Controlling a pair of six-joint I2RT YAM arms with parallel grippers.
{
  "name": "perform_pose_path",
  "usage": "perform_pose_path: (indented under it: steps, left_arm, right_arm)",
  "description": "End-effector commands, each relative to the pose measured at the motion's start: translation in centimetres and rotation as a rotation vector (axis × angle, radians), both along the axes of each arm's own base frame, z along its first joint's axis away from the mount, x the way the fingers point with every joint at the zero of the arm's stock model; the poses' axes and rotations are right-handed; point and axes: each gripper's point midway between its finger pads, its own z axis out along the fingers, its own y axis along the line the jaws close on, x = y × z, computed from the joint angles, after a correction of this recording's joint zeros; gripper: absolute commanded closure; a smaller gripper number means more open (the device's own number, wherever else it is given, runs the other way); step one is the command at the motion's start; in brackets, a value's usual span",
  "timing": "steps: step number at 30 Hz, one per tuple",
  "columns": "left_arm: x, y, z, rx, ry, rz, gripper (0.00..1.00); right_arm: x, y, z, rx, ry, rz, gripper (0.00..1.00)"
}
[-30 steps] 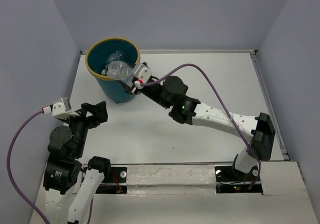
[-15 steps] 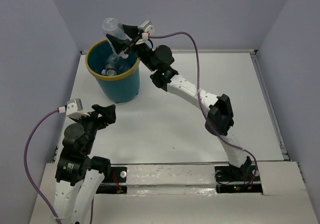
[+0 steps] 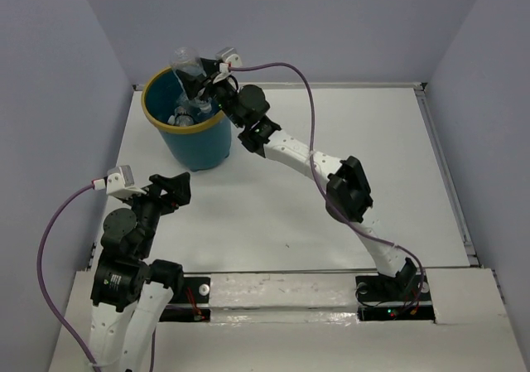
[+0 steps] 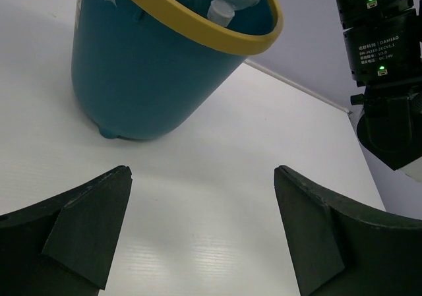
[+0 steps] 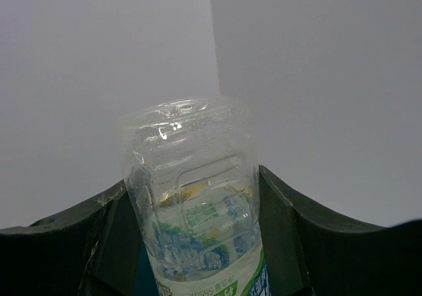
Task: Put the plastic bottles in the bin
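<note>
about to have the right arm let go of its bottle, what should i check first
1. Grip: the right claw has a finger on each side of the clear bottle: ok
2. Drop spot: in the top view the clear bottle overlaps the opening of the bin near its far rim, but the true line-up below it is unclear: cannot tell
3. Room inside: bottles already inside are visible, fill level unclear: cannot tell
4. Other arm: the left claw is open, empty and apart from the bin on its near side: ok
5. Bin standing upright on the table: ok
</note>
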Motion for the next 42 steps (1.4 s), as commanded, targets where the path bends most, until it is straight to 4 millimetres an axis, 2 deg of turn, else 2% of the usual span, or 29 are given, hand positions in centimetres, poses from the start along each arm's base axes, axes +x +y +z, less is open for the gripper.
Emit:
perform_pose_path:
  steps: [1,3,4,9,13,14,16,18,19,20,21,22,23,24,25,26,27,29,30,31,32,33,34,35,36,37,38,40,42]
  left_arm:
    - [0.0,-0.3,1.5,-0.018,-0.063,-0.014,0.01]
    - [0.1,-0.2,1.4,-0.017,-0.061,-0.011,0.01]
    - [0.1,-0.2,1.5,-0.017,-0.062,-0.009,0.01]
    - [0.1,0.0,1.4,-0.017,-0.059,0.001,0.01]
    - [0.1,0.2,1.4,-0.020,-0.057,0.012,0.01]
    - [0.2,0.2,1.4,-0.018,-0.058,0.014,0.01]
    - [0.2,0.3,1.4,-0.017,-0.055,0.017,0.01]
    - [0.2,0.4,1.4,-0.019,-0.056,0.023,0.01]
    - [0.2,0.5,1.5,-0.018,-0.058,0.027,0.01]
    - [0.2,0.6,1.5,-0.019,-0.056,0.031,0.01]
    - [0.2,0.7,1.5,-0.018,-0.055,0.037,0.01]
    - [0.2,0.7,1.5,-0.020,-0.055,0.040,0.01]
    - [0.3,0.8,1.5,-0.019,-0.056,0.041,0.01]
    - [0.3,0.8,1.4,-0.018,-0.053,0.043,0.01]
    - [0.3,0.8,1.5,-0.017,-0.056,0.043,0.01]
    - [0.3,0.8,1.6,-0.017,-0.061,0.041,0.01]
    - [0.3,0.6,1.6,-0.012,-0.064,0.029,0.01]
    - [0.2,0.3,2.0,-0.008,-0.080,0.010,0.01]
    - [0.0,0.0,2.3,-0.009,-0.092,-0.011,0.01]
    - [0.0,-0.2,2.4,-0.008,-0.098,-0.021,0.01]
    - [-0.2,-0.3,2.9,-0.011,-0.116,-0.028,0.01]
    - [-0.3,-0.3,3.2,-0.017,-0.128,-0.031,0.01]
    - [-0.3,-0.6,3.5,-0.028,-0.137,-0.042,0.01]
    - [-0.4,-0.9,3.8,-0.034,-0.143,-0.060,0.01]
    - [-0.6,-1.2,4.2,-0.039,-0.153,-0.080,0.01]
    - [-0.8,-1.6,4.3,-0.044,-0.155,-0.105,0.01]
    - [-0.9,-1.8,4.5,-0.046,-0.158,-0.117,0.01]
    - [-1.0,-2.0,4.3,-0.046,-0.147,-0.128,0.01]
    - [-1.3,-1.9,4.6,-0.050,-0.148,-0.122,0.01]
  right_arm:
    - [-1.1,-3.5,5.6,0.085,-0.081,-0.096,0.36]
    - [-0.6,-3.1,3.7,0.045,-0.050,-0.103,0.27]
    - [-0.3,-2.9,2.4,0.027,-0.031,-0.105,0.17]
    - [-0.1,-2.3,1.0,0.009,0.003,-0.088,0.02]
    - [-1.9,-2.9,3.8,0.033,-0.031,-0.032,0.00]
    - [-2.8,-3.8,5.9,0.054,-0.054,-0.025,0.00]
    - [-4.0,-4.6,7.5,0.072,-0.071,-0.004,0.00]
    - [-5.1,-5.1,7.8,0.080,-0.064,0.031,0.00]
    - [-6.4,-6.4,10.0,0.106,-0.082,0.042,0.00]
    - [-6.6,-6.6,9.4,0.082,-0.060,0.047,0.00]
    - [-7.0,-7.0,9.7,0.081,-0.049,0.048,0.00]
    - [-8.1,-8.7,11.8,0.103,-0.057,0.039,0.00]
    - [-8.1,-8.8,10.3,0.063,-0.013,0.036,0.00]
    - [-8.6,-9.6,10.2,0.058,0.004,0.034,0.00]
    - [-10.3,-11.8,12.4,0.082,-0.003,0.030,0.00]
    - [-11.0,-12.8,12.1,0.077,0.013,0.030,0.00]
    - [-11.2,-12.9,8.3,0.025,0.083,0.035,0.00]
    - [-12.8,-14.9,6.0,-0.002,0.146,0.042,0.00]
    - [-14.6,-17.1,3.7,-0.016,0.204,0.048,0.00]
    - [-15.6,-18.4,2.5,-0.017,0.237,0.045,0.00]
    - [-17.7,-21.5,3.8,0.044,0.241,0.040,0.00]
    - [-18.6,-22.8,2.6,0.044,0.267,0.036,0.00]
    - [-18.9,-24.0,-2.4,-0.013,0.360,-0.006,0.00]
    - [-19.5,-25.5,-3.6,-0.007,0.392,-0.027,0.00]
    - [-21.5,-28.1,-2.5,0.052,0.381,-0.023,0.00]
    - [-22.1,-29.3,-3.6,0.054,0.400,-0.040,0.00]
    - [-22.5,-30.3,-6.7,0.029,0.447,-0.066,0.00]
    - [-24.2,-32.8,-9.9,0.009,0.515,-0.086,0.00]
    - [-25.3,-34.1,-10.9,0.023,0.544,-0.084,0.00]
